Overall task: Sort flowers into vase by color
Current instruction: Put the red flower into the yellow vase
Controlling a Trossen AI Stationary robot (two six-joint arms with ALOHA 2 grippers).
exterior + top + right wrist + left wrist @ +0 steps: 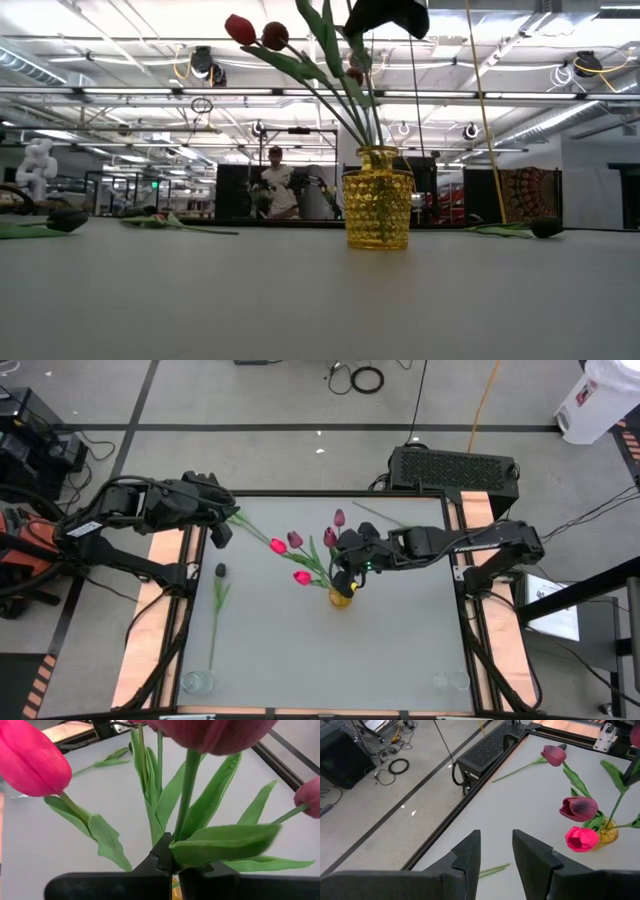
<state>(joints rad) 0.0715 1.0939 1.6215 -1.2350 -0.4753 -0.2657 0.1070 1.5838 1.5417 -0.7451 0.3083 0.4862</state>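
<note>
The right gripper [343,576] is pinching a tulip stem [187,795] tight just above the yellow vase [341,597] mid-desk [400,650], where several flowers [296,542] are standing, while the left gripper [222,532] is hovering partly open, empty, over the far left edge.

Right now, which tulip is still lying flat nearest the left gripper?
One of the tulips at the far left, flat on the table just below the left gripper. Those elsewhere stand in the yellow vase or lie farther off.

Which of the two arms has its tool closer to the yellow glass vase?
The right. Its tool sits directly over the yellow glass vase, closed on a green flower stem. The left tool hangs near the table's far left corner, well away from it.
</note>
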